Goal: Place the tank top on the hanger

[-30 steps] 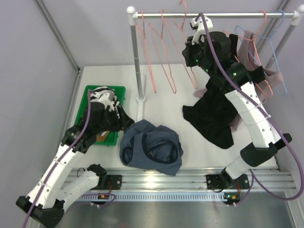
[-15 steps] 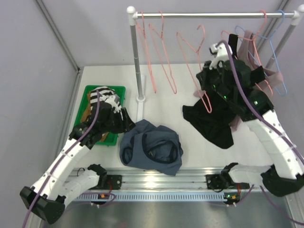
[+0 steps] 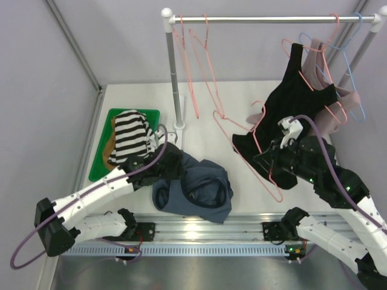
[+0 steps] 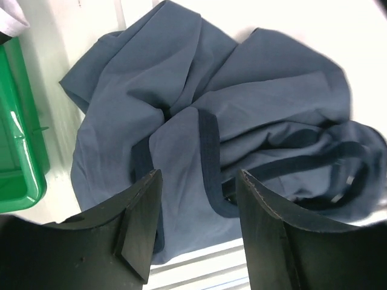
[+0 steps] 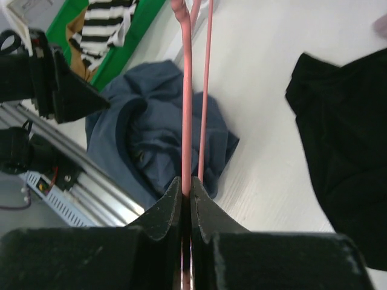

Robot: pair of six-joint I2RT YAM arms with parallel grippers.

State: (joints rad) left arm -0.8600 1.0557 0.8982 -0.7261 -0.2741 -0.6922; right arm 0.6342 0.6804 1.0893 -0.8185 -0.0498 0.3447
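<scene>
Over the white table (image 3: pixel 205 121), right gripper (image 5: pixel 186 183) clamps the hanger (image 5: pixel 186 90), left gripper (image 4: pixel 198 178) gapes above the tank top (image 4: pixel 272 90).

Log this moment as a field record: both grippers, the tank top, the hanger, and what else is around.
tank top: slate-blue, crumpled on the table near the arms
hanger: salmon-pink, off the rail, not in the tank top
left gripper: open, above the tank top, nothing held
right gripper: shut on the hanger
green tray: holds a striped garment
rail: carries a black top
task state: tank top not yet on hanger
</scene>
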